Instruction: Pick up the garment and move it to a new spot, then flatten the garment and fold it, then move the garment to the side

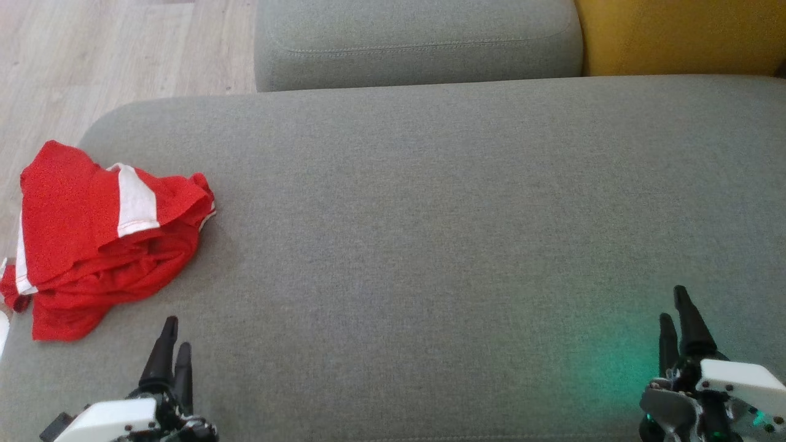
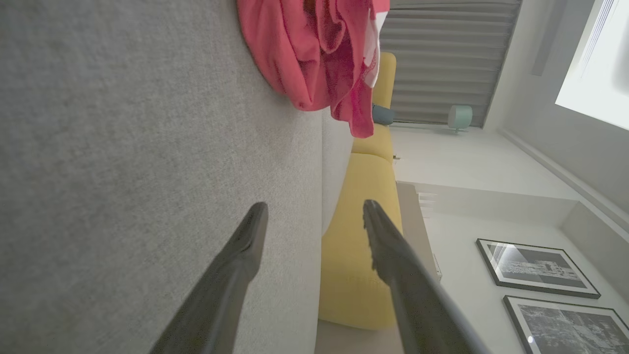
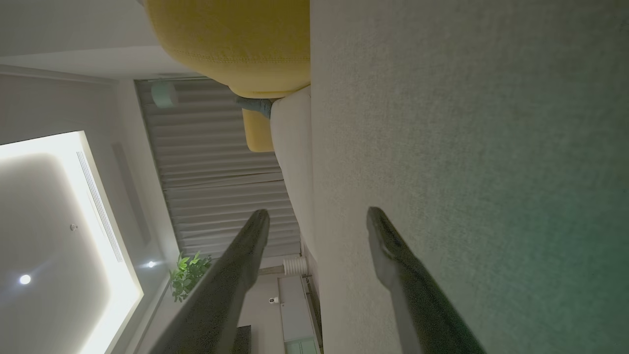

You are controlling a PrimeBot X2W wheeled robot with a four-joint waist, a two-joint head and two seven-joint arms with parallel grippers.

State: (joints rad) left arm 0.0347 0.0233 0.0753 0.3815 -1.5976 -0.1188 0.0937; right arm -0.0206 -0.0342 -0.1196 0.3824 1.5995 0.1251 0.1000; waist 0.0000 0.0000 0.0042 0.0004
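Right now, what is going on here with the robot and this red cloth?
Nothing is held yet. The red garment lies crumpled at the left edge of the grey cushion, untouched. The left gripper is open, close to the garment but apart from it. The right gripper, also open, is far off at the right, over bare cushion.

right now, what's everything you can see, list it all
grey seat: one, grey, below both grippers
garment: one, red with white stripes, crumpled at the grey seat's left edge
grey cushion: one, grey, behind the seat
yellow cushion: one, yellow, far right
floor: pale wood, far left
framed pictures: two, black-and-white, on a wall
plant: one, green, by curtains
left gripper: one, dark, open, near garment
right gripper: one, dark, open, lower right
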